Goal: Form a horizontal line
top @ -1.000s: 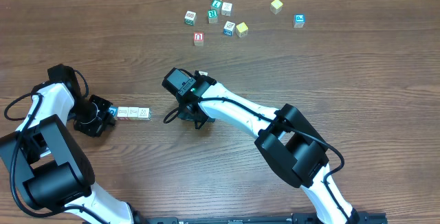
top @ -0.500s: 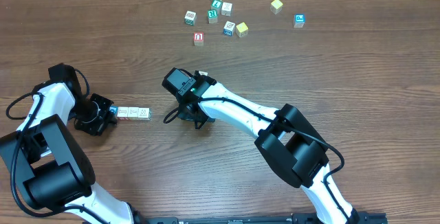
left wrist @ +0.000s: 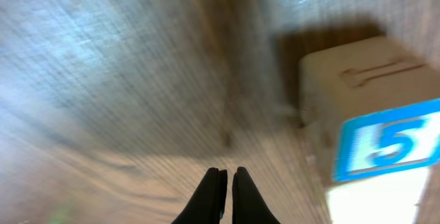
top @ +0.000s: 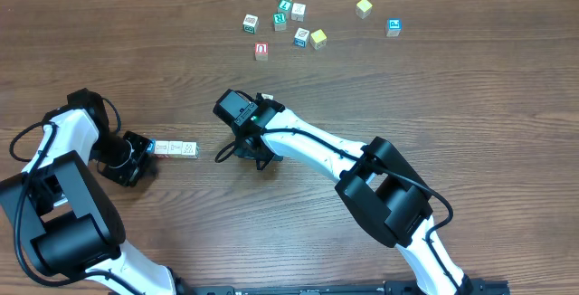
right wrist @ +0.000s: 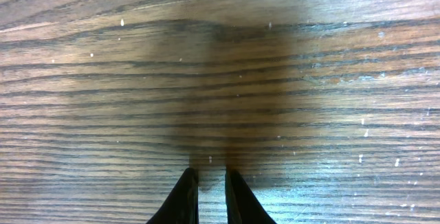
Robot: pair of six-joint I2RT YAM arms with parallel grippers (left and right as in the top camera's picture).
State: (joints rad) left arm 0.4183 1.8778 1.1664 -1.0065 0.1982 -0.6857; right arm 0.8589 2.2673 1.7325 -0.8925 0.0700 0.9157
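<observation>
Looks like the straightening stage. Got the left gripper (left wrist: pixel 227 176) pinched fully shut, holding nothing, tips low over the tabletop (top: pixel 452 105). Can see the horizontal line (top: pixel 172 148) just off its tip, blue "5" cube (left wrist: pixel 377 148) nearest, ahead and right in the wrist view. Got the right gripper (right wrist: pixel 210 176) all but closed, empty, well apart from the row's far end. Probably calls for a gentle sideways nudge to square things up.
</observation>
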